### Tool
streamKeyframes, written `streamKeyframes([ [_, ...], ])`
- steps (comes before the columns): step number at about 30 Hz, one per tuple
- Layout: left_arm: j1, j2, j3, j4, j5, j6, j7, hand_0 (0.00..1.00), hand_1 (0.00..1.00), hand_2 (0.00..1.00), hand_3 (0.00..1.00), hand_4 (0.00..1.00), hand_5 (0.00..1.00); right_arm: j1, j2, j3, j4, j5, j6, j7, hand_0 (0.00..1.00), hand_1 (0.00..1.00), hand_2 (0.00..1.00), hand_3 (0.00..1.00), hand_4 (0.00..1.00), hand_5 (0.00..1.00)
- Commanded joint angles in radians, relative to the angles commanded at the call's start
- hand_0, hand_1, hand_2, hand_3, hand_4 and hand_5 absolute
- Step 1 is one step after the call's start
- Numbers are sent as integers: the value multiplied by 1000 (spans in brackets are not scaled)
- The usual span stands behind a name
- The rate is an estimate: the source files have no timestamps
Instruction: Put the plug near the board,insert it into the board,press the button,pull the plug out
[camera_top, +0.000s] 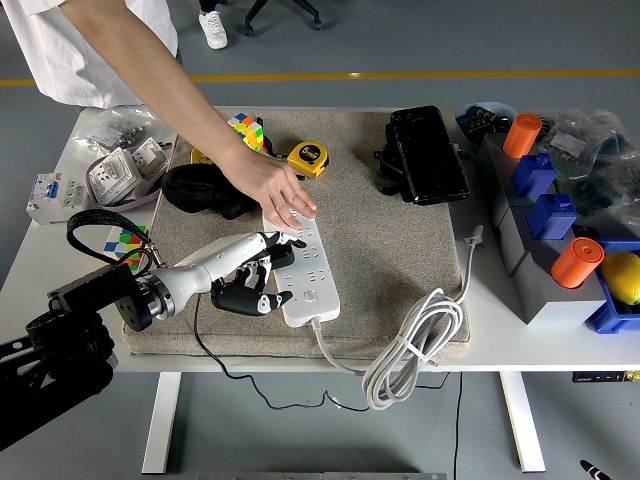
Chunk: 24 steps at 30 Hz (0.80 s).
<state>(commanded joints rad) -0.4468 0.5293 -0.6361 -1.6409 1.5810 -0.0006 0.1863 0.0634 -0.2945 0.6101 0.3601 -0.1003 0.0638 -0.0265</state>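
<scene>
Plug (243, 299), black and trailing a thin black cord (205, 345), sits under the forefinger of the robot's left hand (245, 278), not gripped, at the left side of a white power strip (301, 268) lying on a grey mat (390, 250); the prongs cannot be made out, and the plug appears to be in a socket of the strip, its body jutting over the left edge. The white hand reaches in from the lower left on a black arm, its forefinger over the plug body with the fingertips close to the strip's near half. Just beyond the hand, a person's hand (275, 190) comes in from the far side of the table and rests its fingertips on the strip's far end, fingers close together and palm raised. The strip's own thick white cable (415, 345) runs from its near end to a loose coil at the table's front edge, to the right of the hand. Farther beyond the hand lie a yellow tape measure (307, 157), a colour cube (244, 129) and a black case (428, 154); a dark bundle (200, 190) rests on the mat behind the hand. To the hand's left, off the mat, a second colour cube (124, 243) stands by a black strap. Well off to the right are grey and blue bins with two orange cylinders (577, 262). The robot's right hand does not show.
</scene>
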Motion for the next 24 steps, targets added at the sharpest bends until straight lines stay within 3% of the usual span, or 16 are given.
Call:
streamKeyframes([
  [6,-30,-11,47,22,33,-13,5,55,52,141,920,733,2,2,0,-8,1,2,0,0,652,703,710,633,925,523],
  [13,-74,-1,109,55,29,-43,-9,57,56,145,915,711,2,6,-5,-11,1,3,0,-1,652,703,710,632,925,524],
  [24,-106,-26,170,115,-8,-51,-9,61,60,152,894,656,2,3,-3,-7,3,4,0,0,652,703,710,633,925,523],
])
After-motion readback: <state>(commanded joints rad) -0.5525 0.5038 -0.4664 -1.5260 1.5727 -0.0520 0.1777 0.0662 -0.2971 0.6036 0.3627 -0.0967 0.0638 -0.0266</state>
